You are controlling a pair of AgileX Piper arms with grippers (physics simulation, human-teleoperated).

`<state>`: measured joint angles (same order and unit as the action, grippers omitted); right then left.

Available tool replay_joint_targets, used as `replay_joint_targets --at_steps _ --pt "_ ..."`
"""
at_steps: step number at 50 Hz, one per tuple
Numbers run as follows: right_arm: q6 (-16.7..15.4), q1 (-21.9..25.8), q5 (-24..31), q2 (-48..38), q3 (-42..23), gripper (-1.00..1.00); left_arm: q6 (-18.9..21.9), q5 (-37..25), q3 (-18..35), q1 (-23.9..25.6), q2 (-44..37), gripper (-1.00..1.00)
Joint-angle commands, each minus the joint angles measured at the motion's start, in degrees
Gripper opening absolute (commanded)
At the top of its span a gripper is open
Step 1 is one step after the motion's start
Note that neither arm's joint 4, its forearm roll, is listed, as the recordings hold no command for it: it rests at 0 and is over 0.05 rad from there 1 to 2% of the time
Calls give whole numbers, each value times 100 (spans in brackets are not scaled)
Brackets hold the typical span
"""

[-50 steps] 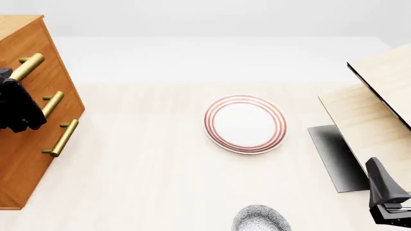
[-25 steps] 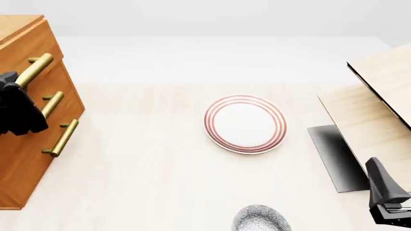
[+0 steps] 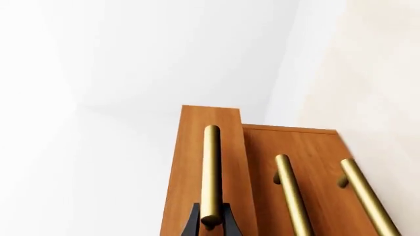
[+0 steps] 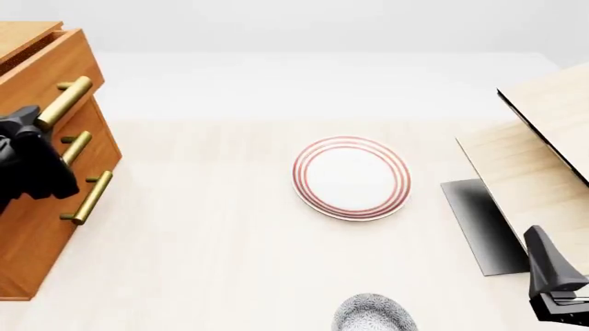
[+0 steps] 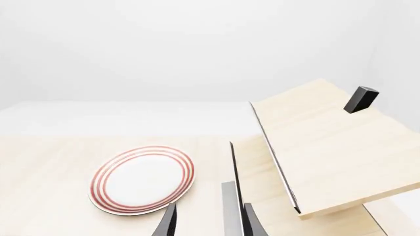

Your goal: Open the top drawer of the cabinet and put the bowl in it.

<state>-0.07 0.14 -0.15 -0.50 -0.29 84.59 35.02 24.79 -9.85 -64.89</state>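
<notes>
The orange-brown cabinet (image 4: 41, 227) stands at the table's left edge. Its top drawer (image 4: 46, 69) juts out a little past the two lower drawer fronts. My left gripper (image 4: 41, 118) is shut on the top drawer's brass handle (image 3: 211, 167), with black fingertips (image 3: 192, 225) on either side of the bar's near end. The speckled bowl (image 4: 373, 314) sits at the front edge of the table, cut off by the frame. My right gripper (image 5: 210, 227) is open and empty at the front right, well to the right of the bowl.
A white plate with red rings (image 4: 352, 177) lies mid-table. A pale light-wood structure (image 4: 543, 152) with a dark base (image 4: 478, 221) fills the right side, just ahead of my right gripper. The two lower brass handles (image 3: 292, 196) lie beside the held one.
The top drawer has slid out of the cabinet toward the right, with my left gripper travelling with its handle. The right arm, bowl and plate have not moved.
</notes>
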Motion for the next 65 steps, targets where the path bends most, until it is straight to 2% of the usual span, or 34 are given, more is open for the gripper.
replay_joint_targets --at_steps 1,11,49,65 --pt "-2 3 2 5 4 100 55 270 203 303 -252 -100" --pt "0 1 3 3 5 100 74 374 273 544 -413 -100" --pt "-4 2 2 5 4 100 251 373 191 1347 -87 -100" --pt "-3 2 2 6 4 100 302 752 27 1814 -214 -100"
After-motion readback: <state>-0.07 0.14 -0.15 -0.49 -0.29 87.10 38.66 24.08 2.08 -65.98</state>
